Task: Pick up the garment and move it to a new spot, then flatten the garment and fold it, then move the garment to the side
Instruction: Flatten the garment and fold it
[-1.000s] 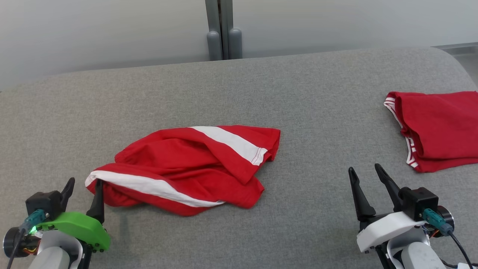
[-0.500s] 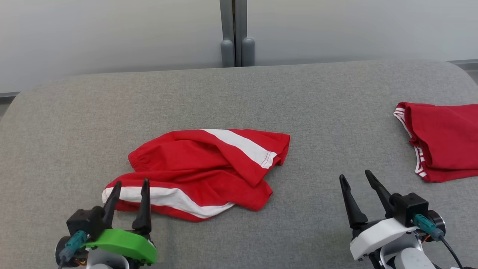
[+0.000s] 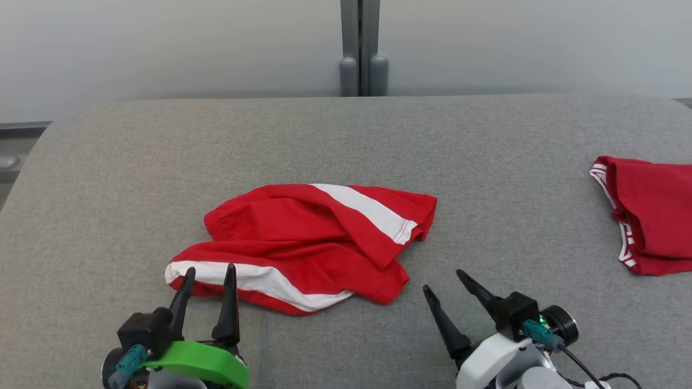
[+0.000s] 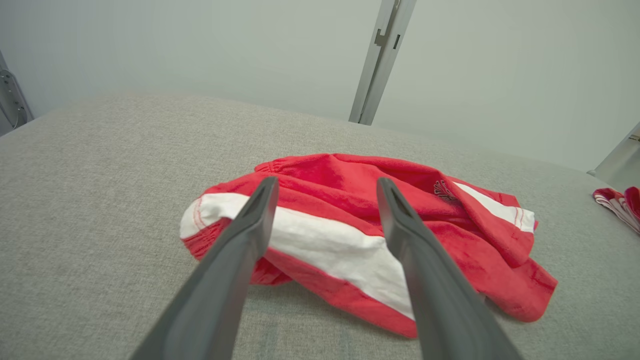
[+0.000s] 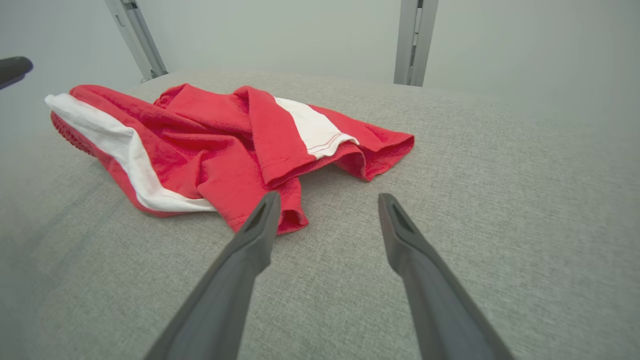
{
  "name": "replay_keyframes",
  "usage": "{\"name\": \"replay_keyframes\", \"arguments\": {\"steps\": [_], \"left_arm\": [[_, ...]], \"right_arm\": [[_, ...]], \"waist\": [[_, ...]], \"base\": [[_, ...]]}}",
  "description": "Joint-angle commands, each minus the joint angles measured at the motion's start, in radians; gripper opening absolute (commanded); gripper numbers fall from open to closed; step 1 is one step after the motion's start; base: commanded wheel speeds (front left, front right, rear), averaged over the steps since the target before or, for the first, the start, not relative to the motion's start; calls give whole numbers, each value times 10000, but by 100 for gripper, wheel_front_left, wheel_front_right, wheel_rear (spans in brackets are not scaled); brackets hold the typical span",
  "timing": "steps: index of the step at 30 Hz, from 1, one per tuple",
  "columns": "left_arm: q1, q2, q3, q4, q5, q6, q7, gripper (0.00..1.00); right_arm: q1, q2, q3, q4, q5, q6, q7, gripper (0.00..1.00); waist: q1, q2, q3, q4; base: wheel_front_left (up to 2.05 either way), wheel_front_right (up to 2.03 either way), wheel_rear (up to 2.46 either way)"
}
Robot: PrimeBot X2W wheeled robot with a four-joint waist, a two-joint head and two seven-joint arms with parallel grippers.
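Left gripper [image 3: 211, 267] is sitting at the lower left of the head view, and you are seeing its two dark fingers standing spread, with nothing between them. Its fingertips are pointing up the frame and are overlapping the near left end of the garment [image 3: 303, 243]. In the left wrist view, the same fingers are framing the white stripe [image 4: 320, 245] that is running along that end. You cannot tell from either view whether the tips are touching the cloth.

Right gripper [image 3: 443, 280] is sitting at the lower centre-right of the head view. Its fingers are also standing apart and are gripping nothing. They are leaning toward the upper left of the frame, and the tips are stopping just short of the garment's lower right corner. In the right wrist view, the left finger is lying just beside the nearest red hem, while the right finger is pointing at bare fabric surface.

You are finding the garment, red with white stripes, lying crumpled in the middle of the grey padded surface [image 3: 162, 162]. One stripe is crossing its upper right fold and the other is edging its lower left end. The layers are bunching and overlapping.

A second red garment [image 3: 654, 216] with white trim is lying at the right edge of the head view, well apart from the first. A grey post [image 3: 360, 48] is standing at the top centre, against a pale wall.
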Motion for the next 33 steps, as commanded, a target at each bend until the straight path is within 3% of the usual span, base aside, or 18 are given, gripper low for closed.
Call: {"name": "replay_keyframes", "arguments": {"steps": [1,5,13,14,15,17,18,19,25,33], "left_arm": [[-10,-79,-6,-28,144,-80,-26,100],[-208,-297,-70,-10,335,-269,-27,100],[-299,-556,-30,97,504,-445,-27,100],[-309,-582,-5,105,528,-467,-27,100],[-316,-610,16,115,561,-490,-27,100],[-319,-649,75,131,598,-513,-27,100],[-317,-663,102,136,609,-524,-27,100],[-310,-678,150,146,639,-533,-27,100],[-303,-764,336,178,764,-595,-27,100],[-92,-826,673,14,933,-684,-27,100]], "right_arm": [[-259,-47,201,230,-80,-17,-43,100],[-1165,-50,801,1408,-148,-17,-44,100],[-2248,-47,753,3250,-89,-17,-43,100],[-2328,-46,768,3384,-45,-17,-44,82],[-2408,-46,798,3532,20,-17,-43,53],[-2481,-52,879,3799,198,-17,-43,27],[-2531,-52,924,3870,279,-17,-44,5],[-2583,-49,959,3950,379,-17,-44,0],[-2500,-47,1059,3019,791,-17,-44,0],[-1266,-44,1333,481,749,-17,-43,0]], "waist": [[0,0,115,304],[0,0,335,894],[0,0,614,1561],[0,0,636,1595],[0,0,659,1625],[0,0,687,1647],[0,0,696,1644],[0,0,702,1630],[0,0,643,1337],[0,0,281,857]], "base": [[0,0,0],[0,0,0],[0,0,0],[0,0,0],[0,0,0],[0,0,0],[0,0,0],[0,0,0],[0,0,0],[0,0,0]]}}
